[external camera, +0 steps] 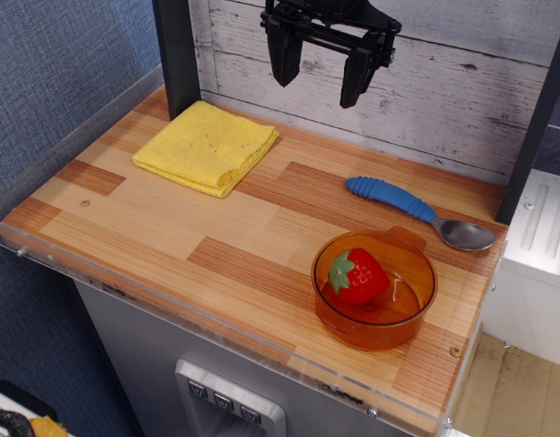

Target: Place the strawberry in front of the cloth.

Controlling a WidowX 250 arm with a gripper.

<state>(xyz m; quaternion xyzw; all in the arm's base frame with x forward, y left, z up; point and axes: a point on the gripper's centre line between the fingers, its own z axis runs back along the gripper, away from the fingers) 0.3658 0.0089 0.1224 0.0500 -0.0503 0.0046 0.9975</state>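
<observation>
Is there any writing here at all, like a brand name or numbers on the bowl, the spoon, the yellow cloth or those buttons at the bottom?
None can be read.
Orange bowl, strawberry, spoon, cloth: no print visible.
Gripper: plain black, no label visible.
Buttons below the table: any marks are too small to read.

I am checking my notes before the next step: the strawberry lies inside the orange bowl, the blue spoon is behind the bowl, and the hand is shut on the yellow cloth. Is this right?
Not quite. The hand is open and empty, high above the table and apart from the yellow cloth, as the observation.image view shows. The rest holds: the strawberry lies inside the orange bowl, and the blue spoon is behind it.
</observation>
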